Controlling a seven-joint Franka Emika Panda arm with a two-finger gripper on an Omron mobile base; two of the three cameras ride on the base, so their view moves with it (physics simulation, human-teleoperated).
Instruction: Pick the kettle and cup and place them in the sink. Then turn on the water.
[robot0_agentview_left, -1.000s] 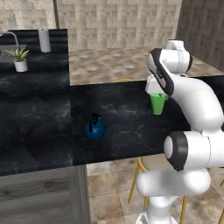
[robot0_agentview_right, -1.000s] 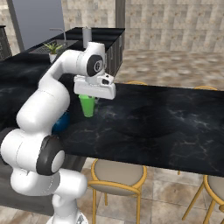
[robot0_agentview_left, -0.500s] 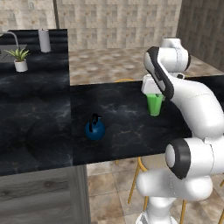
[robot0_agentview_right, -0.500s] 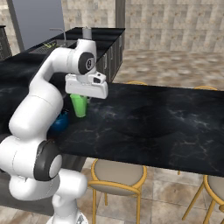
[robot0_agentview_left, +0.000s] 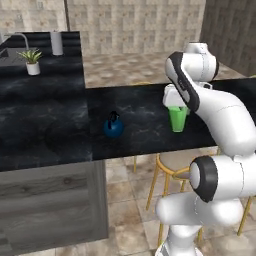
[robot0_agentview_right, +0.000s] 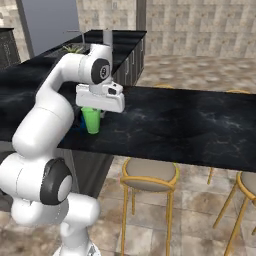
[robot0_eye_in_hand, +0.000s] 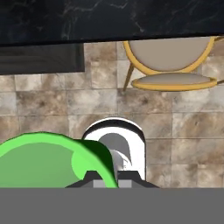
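Above the front edge of the black marble counter (robot0_agentview_left: 60, 125), green cup (robot0_agentview_left: 177, 118) hanging from the gripper (robot0_agentview_left: 176, 102), carried upright and clear of the stone. Jaws pinched tight on the cup's rim, one finger apparently inside the wall and one outside, though the hand view is too crowded by the green rim to be certain. Floor tiles and a yellow-framed stool (robot0_eye_in_hand: 173, 65) visible past the cup in that view, suggesting a position out over the counter's edge.

Dark-blue kettle (robot0_agentview_left: 113, 126) standing untouched on the counter, well to the left of the cup, black handle up. Sink (robot0_agentview_left: 7, 52) far off at the back left corner, marked by its slim curved faucet (robot0_agentview_left: 17, 37), with a potted plant (robot0_agentview_left: 32, 60) just beside it and a grey canister (robot0_agentview_left: 57, 43) behind. No stream at the faucet.

Step in hand, by the look of it: carrying the cup toward the sink, first of the two items to go. Next move likely a long swing or a drive of the base to the left, past the kettle and plant, then a lowering into the basin before any release. Kettle and water to follow.
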